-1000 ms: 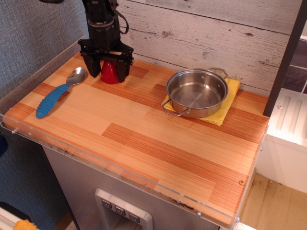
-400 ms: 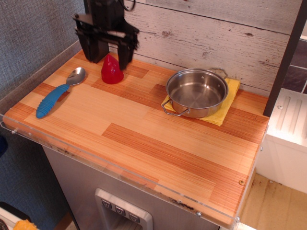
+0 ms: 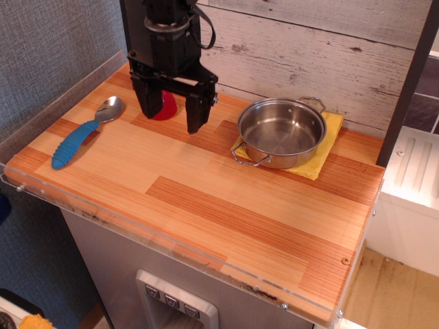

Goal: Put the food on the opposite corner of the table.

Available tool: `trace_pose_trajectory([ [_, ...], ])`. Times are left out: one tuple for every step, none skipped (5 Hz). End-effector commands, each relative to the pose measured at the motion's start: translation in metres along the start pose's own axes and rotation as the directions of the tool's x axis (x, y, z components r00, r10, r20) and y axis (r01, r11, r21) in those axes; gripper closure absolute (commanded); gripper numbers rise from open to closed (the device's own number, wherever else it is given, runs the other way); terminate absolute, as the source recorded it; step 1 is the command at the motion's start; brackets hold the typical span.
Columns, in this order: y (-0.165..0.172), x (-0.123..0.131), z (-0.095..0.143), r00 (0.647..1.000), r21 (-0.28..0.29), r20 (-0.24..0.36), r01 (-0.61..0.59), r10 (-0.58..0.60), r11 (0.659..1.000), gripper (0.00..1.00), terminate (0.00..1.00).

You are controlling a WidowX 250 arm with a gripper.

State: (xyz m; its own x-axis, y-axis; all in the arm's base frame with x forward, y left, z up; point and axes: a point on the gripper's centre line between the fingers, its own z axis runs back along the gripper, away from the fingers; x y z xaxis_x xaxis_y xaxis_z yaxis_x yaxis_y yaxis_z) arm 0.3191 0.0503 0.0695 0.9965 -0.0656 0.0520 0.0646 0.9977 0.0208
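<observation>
The food (image 3: 168, 106) is a glossy red toy standing near the table's (image 3: 206, 199) back left corner. Only its lower part shows between the fingers; the rest is hidden by the gripper body. My black gripper (image 3: 171, 121) hangs open in front of and over the food, with one finger (image 3: 147, 103) on its left and the other finger (image 3: 195, 113) on its right. The fingers stand wider than the food and I see no contact with it.
A blue-handled spoon (image 3: 82, 136) lies along the left edge. A steel pot (image 3: 281, 130) stands on a yellow cloth (image 3: 335, 125) at the back right. A whitewashed plank wall runs behind the table, and clear acrylic edges it.
The gripper was down around the food, then rose above it, open. It has now moved right and toward the front, and the food stays at the back left.
</observation>
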Motion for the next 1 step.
trace_pose_trajectory([
  [0.0068, -0.0134, 0.0239, 0.999, 0.014, 0.054, 0.004, -0.004, 1.0, 0.0, 1.0],
])
